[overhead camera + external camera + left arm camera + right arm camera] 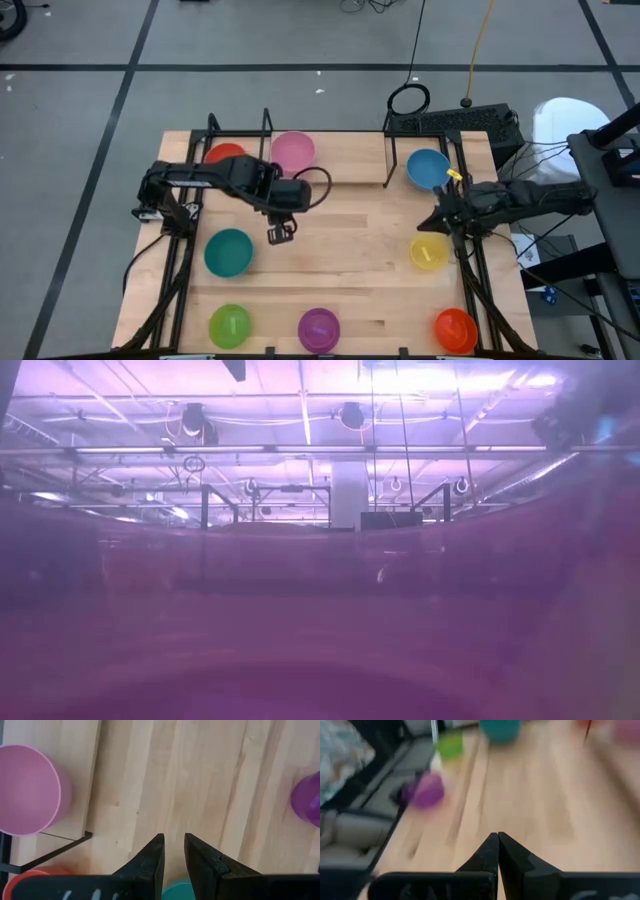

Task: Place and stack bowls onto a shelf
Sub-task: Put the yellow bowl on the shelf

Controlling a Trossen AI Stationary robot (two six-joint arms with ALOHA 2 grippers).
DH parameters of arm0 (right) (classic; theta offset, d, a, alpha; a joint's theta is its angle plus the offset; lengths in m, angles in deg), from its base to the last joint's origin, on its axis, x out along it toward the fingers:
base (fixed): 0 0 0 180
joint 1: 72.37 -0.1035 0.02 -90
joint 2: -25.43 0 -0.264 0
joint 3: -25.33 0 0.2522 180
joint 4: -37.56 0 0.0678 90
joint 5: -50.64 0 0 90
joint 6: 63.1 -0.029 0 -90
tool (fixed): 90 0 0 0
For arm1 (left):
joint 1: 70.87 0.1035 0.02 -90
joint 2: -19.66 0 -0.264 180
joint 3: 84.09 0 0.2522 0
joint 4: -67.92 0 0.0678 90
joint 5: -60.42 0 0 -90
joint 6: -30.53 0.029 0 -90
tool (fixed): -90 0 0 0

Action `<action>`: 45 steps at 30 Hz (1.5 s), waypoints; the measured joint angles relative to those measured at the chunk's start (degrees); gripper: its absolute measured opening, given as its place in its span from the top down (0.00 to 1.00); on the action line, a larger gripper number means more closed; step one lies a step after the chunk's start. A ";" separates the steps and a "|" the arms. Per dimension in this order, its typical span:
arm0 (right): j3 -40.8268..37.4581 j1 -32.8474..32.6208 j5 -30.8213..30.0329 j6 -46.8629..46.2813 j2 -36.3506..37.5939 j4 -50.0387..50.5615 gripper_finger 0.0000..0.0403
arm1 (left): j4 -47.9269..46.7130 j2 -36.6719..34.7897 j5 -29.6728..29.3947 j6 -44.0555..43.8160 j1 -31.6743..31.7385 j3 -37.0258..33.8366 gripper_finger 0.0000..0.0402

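My left gripper (pixel 280 236) hangs open by a narrow gap and empty over the bare tabletop, between the pink bowl (pixel 293 150) and the teal bowl (pixel 229 252). The pink bowl (pixel 30 790) stands on the shelf's plank (pixel 80 795) at the far left, and the red bowl on the tabletop left of it. My right gripper (pixel 428 224) is shut and empty, between the blue bowl (pixel 428 168) and the yellow bowl (pixel 429 252). The green (pixel 230 325), purple (pixel 318 328) and orange-red (pixel 455 330) bowls stand along the near edge.
Black rack rods (pixel 390 160) stand at the far edge around the blue bowl. A black box (pixel 450 122) and cables lie behind the table. A purple blur fills the lower half of the low view. Bare tabletop (pixel 350 240) lies between the two grippers.
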 joint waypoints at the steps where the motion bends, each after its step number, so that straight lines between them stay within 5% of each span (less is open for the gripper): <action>1: 1.29 -0.01 0.10 -1.29 -1.64 3.44 1.00 | 0.01 0.00 -0.22 -0.40 -0.39 0.00 0.80; 9: 4.87 0.02 1.54 -6.83 -14.93 21.56 1.00 | 0.01 0.00 -4.26 -2.19 -2.28 -0.07 0.80; 15: 4.87 0.00 4.54 -6.94 -22.73 20.85 0.99 | 0.01 0.00 -4.28 -2.19 -2.28 -0.07 0.80; 21: 4.87 0.00 3.78 -5.31 -29.09 20.60 0.86 | 0.01 0.00 -4.33 -2.14 -2.77 -0.07 0.80; 30: 4.87 0.02 -4.63 -0.30 -35.85 19.53 0.66 | 0.01 0.00 -4.31 -1.73 -4.20 -0.07 0.80; 45: 4.87 0.55 -6.28 0.66 -47.83 19.55 0.66 | 0.01 0.04 -4.33 -1.79 -7.06 -0.11 0.80</action>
